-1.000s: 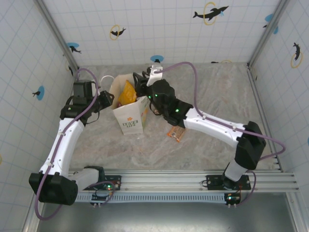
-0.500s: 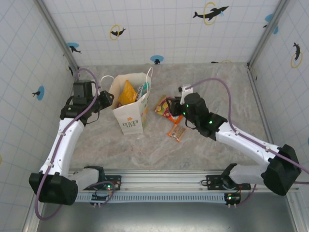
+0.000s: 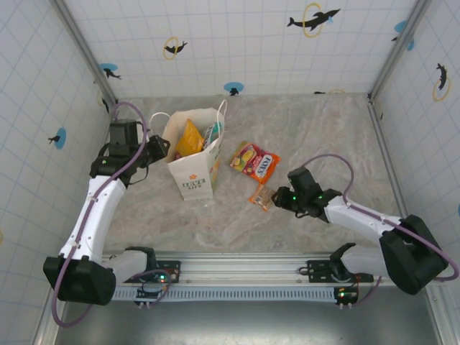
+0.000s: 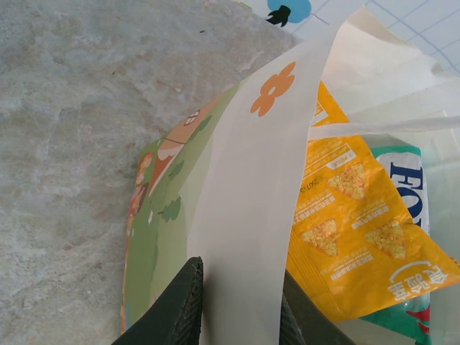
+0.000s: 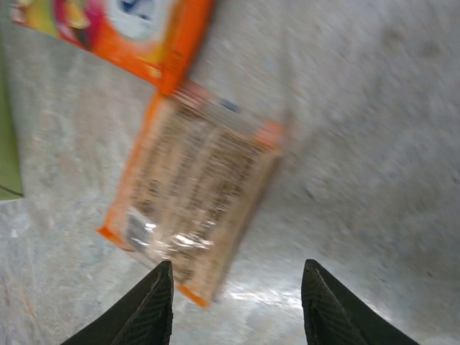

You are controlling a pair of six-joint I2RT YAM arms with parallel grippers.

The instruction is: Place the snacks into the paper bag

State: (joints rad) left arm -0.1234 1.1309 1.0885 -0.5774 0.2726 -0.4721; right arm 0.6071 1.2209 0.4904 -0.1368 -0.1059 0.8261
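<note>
Status: paper bag (image 3: 194,172) upright on table (image 3: 323,129), left of centre, mouth open, white loop handles (image 3: 221,109) up at the rim.

Left gripper (image 3: 159,149) at the bag's left rim. Wrist view: left gripper (image 4: 237,320) with fingers (image 4: 188,309) pressed onto either side of the white bag wall (image 4: 237,215), pinching it. Orange flower emblem (image 4: 273,88) on that pinched panel, green-printed panel just beside it.

Inside the bag: yellow chip packet (image 3: 189,138) standing on edge, green-and-white packet (image 3: 213,134) beside it toward the right wall. Same pair from the left wrist: yellow chip packet (image 4: 352,244) in front, green-and-white packet (image 4: 406,180) partly covered by it, "FO" lettering readable.

Right gripper (image 3: 277,195) low over the table, right of the bag and well apart from it. Wrist view: right gripper (image 5: 237,302), fingers (image 5: 140,309) spread, nothing between them. Frame blurred.

On the table: orange clear-front packet (image 3: 261,195) (image 5: 194,215) flat, brownish contents, just ahead of the right fingertips, no visible contact. Orange Fox's packet (image 3: 254,159) (image 5: 122,29) flat on the far side of it, one corner touching or overlapping its far end; cannot tell which.
</note>
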